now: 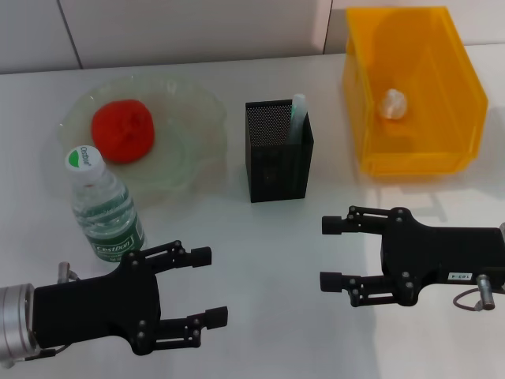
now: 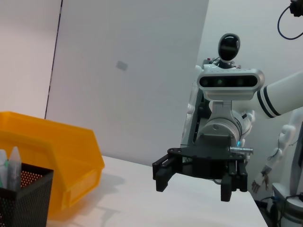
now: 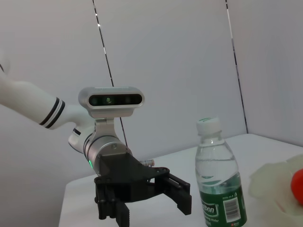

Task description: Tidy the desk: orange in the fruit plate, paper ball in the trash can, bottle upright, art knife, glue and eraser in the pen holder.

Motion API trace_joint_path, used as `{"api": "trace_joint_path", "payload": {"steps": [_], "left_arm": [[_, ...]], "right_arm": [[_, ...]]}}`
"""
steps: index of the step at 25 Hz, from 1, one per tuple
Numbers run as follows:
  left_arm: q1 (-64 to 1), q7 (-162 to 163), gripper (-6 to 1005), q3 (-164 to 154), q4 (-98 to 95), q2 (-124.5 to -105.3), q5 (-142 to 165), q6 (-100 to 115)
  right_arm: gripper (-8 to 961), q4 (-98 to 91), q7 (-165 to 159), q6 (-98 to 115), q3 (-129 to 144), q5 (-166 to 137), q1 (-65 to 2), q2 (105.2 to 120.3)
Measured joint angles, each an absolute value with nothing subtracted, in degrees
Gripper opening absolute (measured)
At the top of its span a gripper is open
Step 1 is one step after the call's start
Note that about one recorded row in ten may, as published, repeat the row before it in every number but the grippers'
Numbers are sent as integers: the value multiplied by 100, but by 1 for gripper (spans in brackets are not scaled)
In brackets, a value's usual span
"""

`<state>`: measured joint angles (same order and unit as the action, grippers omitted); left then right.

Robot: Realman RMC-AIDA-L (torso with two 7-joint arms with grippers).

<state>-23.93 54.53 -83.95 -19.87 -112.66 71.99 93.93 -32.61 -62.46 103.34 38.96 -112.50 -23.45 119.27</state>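
Observation:
The orange lies in the pale green fruit plate at the back left. Just in front of the plate the bottle stands upright. The black mesh pen holder stands mid-table with the glue sticking out of it. The paper ball rests inside the yellow trash can at the back right. The art knife and the eraser are out of view. My left gripper is open near the front left, beside the bottle. My right gripper is open at the front right. Neither holds anything.
The left wrist view shows the right gripper, the trash can and the pen holder with two stick tips above its rim. The right wrist view shows the left gripper, the bottle and the plate.

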Motion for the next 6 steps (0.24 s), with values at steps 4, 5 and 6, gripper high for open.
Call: {"api": "trace_joint_path", "payload": {"steps": [4,5,6], "left_arm": [[-2382,5436,811,-8360,-1992,-11281,7198,9388],[-2382,5435,811,-8359,-1994,-11287,7199,9381],[-2382,5435,811,-8358,-1994,-11291,7199,9375]], "right_arm": [[788,-3261,-6237,10332,3888,-11242,-2340,11930],[788,-3261,-6237,10324,3883,-11229,-2335,11931],[788,-3261,-6237,10314,3880,-11211,-2327,11932]]}}
